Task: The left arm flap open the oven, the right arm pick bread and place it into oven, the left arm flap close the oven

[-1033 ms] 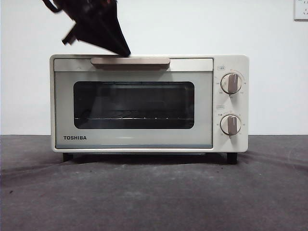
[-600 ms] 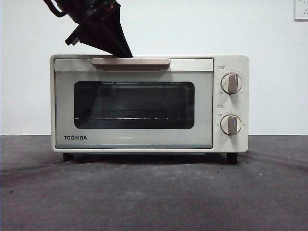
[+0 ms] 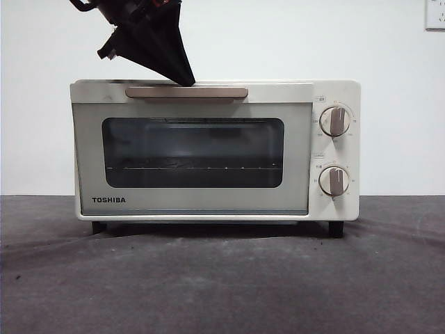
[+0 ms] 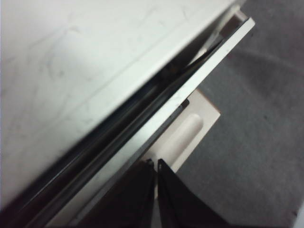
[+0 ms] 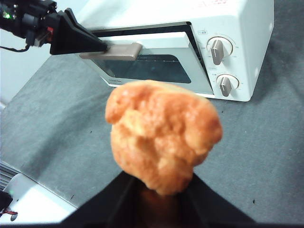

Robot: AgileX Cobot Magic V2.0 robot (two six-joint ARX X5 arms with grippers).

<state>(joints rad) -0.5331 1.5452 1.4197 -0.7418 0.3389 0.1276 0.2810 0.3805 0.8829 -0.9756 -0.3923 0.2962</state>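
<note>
A cream-white TOSHIBA oven [image 3: 215, 149] stands toward the back of the dark grey tabletop [image 3: 222, 285], its glass door [image 3: 192, 156] tipped just clear of the body at the top. The left gripper [image 4: 156, 164] has its 2 jaws pressed together, tips set behind the beige bar handle [image 3: 186, 92] at the door's upper edge, prying instead of grasping. The right wrist view shows the same wedge-shaped gripper [image 5: 102, 46] at the handle's end and a dark gap along the door's top.

The right gripper [image 5: 159, 187] waits well out from the oven's front over open tabletop, clamped on the bread [image 5: 162, 135], a lumpy golden-brown bun held from below.

By these views, the opening step is barely begun and the bun has yet to travel.

The risks look plain. The closed tips bear on the handle with no grip, so they could slip off its rounded edge and let the door snap back. Pulling outward rather than down could drag the light oven forward on its 2 visible black feet. If the right arm advances before the door lies flat, the bun may strike the glass.
</note>
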